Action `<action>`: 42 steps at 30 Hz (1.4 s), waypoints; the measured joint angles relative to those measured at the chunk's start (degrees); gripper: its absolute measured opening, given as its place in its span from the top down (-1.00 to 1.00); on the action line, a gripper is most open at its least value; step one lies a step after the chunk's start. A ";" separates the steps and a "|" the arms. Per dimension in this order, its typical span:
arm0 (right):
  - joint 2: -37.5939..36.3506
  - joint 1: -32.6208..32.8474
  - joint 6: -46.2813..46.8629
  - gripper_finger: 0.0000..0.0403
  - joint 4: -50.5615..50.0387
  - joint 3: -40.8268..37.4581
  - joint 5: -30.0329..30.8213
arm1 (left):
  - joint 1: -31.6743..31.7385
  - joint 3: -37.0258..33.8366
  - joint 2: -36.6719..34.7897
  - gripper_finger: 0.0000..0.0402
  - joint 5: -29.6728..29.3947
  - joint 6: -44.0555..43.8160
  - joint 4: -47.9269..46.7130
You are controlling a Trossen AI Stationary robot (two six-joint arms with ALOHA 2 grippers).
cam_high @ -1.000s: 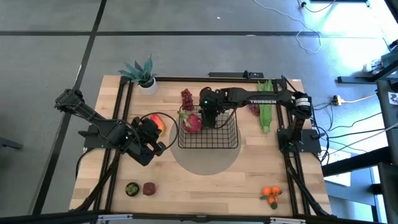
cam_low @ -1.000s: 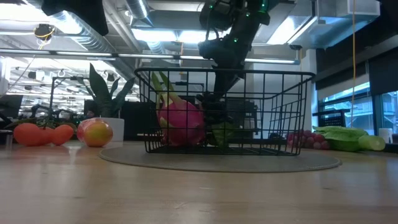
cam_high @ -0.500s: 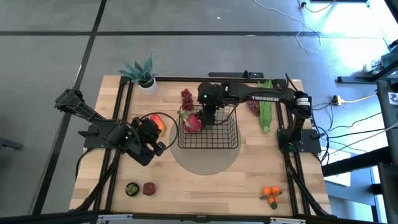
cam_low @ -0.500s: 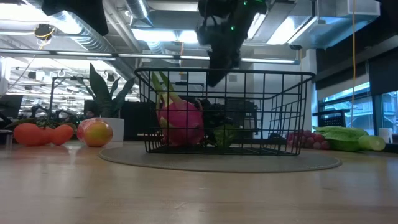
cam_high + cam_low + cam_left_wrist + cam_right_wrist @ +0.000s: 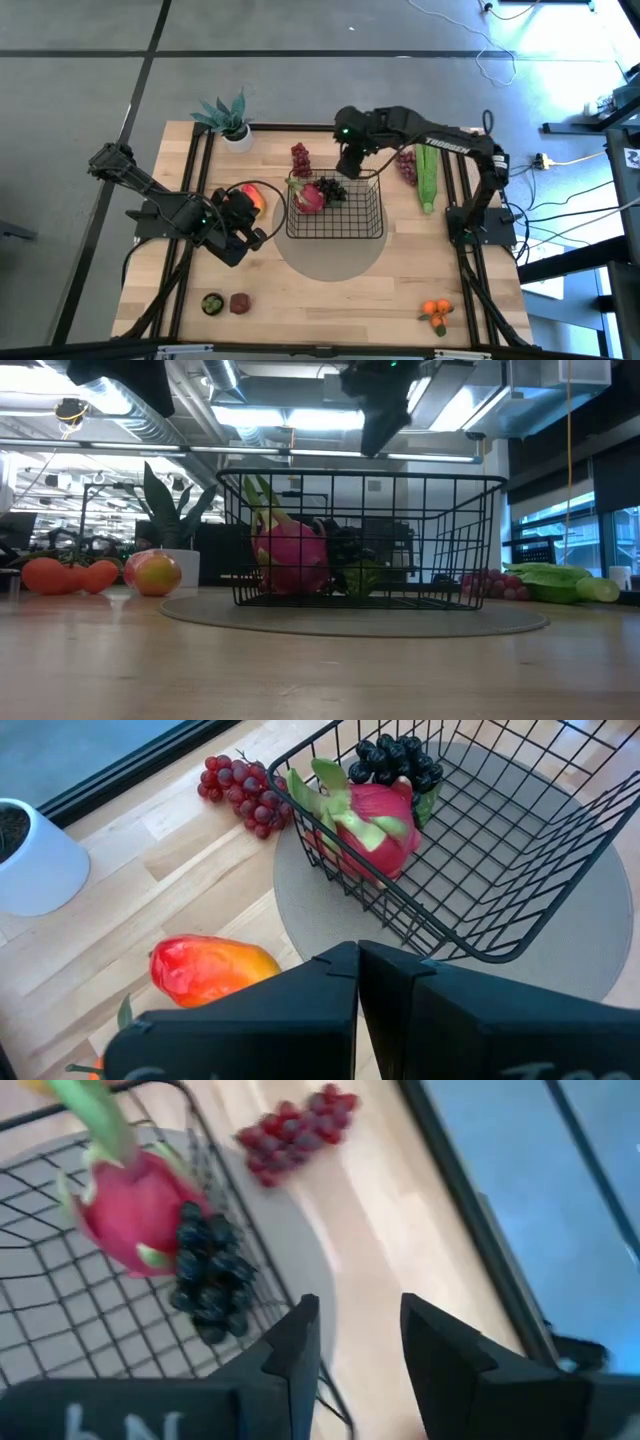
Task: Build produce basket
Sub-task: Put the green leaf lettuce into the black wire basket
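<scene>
The black wire basket (image 5: pixel 345 222) stands on a round grey mat. In it lie a pink dragon fruit (image 5: pixel 308 197) and a dark grape bunch (image 5: pixel 332 189), side by side at the far left. My right gripper (image 5: pixel 360 1342) hangs open above the basket's far rim (image 5: pixel 352 166), touching nothing. My left gripper (image 5: pixel 358 970) (image 5: pixel 246 236) is shut and empty, high over the table left of the basket, near the red-yellow mango (image 5: pixel 208 970). A red grape bunch (image 5: pixel 300 157) lies on the table just beyond the basket.
A second red grape bunch (image 5: pixel 407 168) and long green pods (image 5: pixel 427 176) lie right of the basket. Small oranges (image 5: pixel 435 312) sit at the near right, a green fruit (image 5: pixel 212 302) and a brown fruit (image 5: pixel 239 302) at the near left. A potted plant (image 5: pixel 230 120) stands at the far left.
My right gripper has risen out of the basket and gone toward the table's far edge and a little to the right. The dark grape bunch stays behind in the basket, beside the dragon fruit.
</scene>
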 joint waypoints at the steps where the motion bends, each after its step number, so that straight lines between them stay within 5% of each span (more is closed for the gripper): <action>1: -0.77 -0.43 0.73 0.38 -1.42 0.00 0.60 | 0.00 0.00 0.00 1.00 -0.33 0.00 0.00; 10: -6.75 -4.03 8.00 0.38 -17.53 -0.02 8.09 | 5.06 0.00 0.00 1.00 -0.96 0.17 0.06; 19: -15.70 -8.97 9.17 0.40 -19.68 -0.69 4.02 | 13.94 0.00 0.02 1.00 3.66 7.65 5.46; 28: -25.46 -15.89 11.28 0.40 -12.99 -17.86 -7.74 | 23.15 0.00 0.01 1.00 12.72 7.43 5.79; 42: -26.73 -18.61 17.36 0.40 -4.09 -32.99 -7.63 | 30.11 0.07 -1.82 1.00 22.51 4.42 -1.85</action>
